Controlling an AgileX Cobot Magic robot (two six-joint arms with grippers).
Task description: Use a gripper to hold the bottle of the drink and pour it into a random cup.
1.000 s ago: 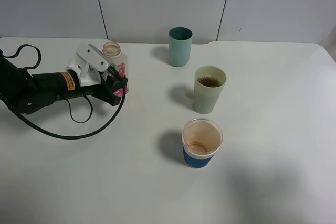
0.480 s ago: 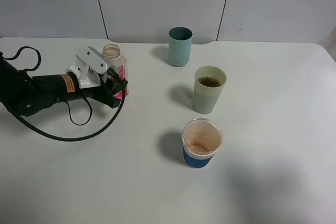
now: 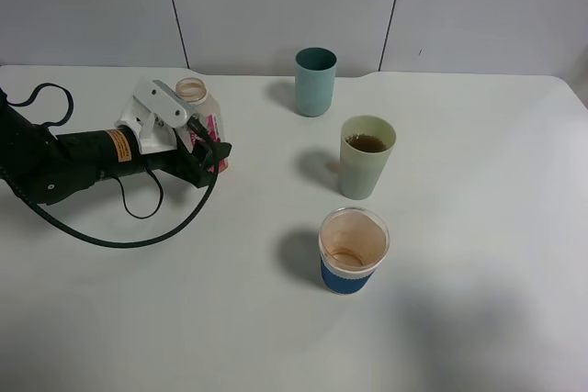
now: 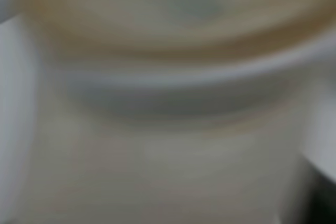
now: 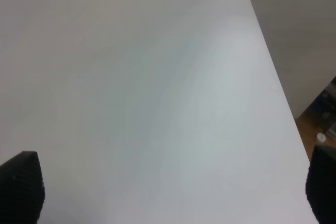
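Note:
The bottle (image 3: 192, 92), clear with a pink label and an open neck, stands upright at the left of the table. My left gripper (image 3: 200, 131) has its white and black jaws opening around the bottle's body, and the black arm stretches off to the left. The left wrist view is filled by a blurred close-up of the bottle (image 4: 168, 103). The pale yellowish-green cup (image 3: 365, 170) stands right of centre, apart from the bottle, with the brown drink (image 3: 367, 143) inside it. My right gripper (image 5: 168, 192) is open and empty over bare table; it is out of the exterior view.
A darker teal tumbler (image 3: 315, 83) stands at the back centre. A clear cup with a blue sleeve (image 3: 353, 251) stands in front of the green cup. A black cable (image 3: 138, 227) loops on the table beside the left arm. The table's edge (image 5: 275, 77) shows in the right wrist view.
The bottle still stands in my left gripper. The gripper has opened slightly. The cups have not moved.

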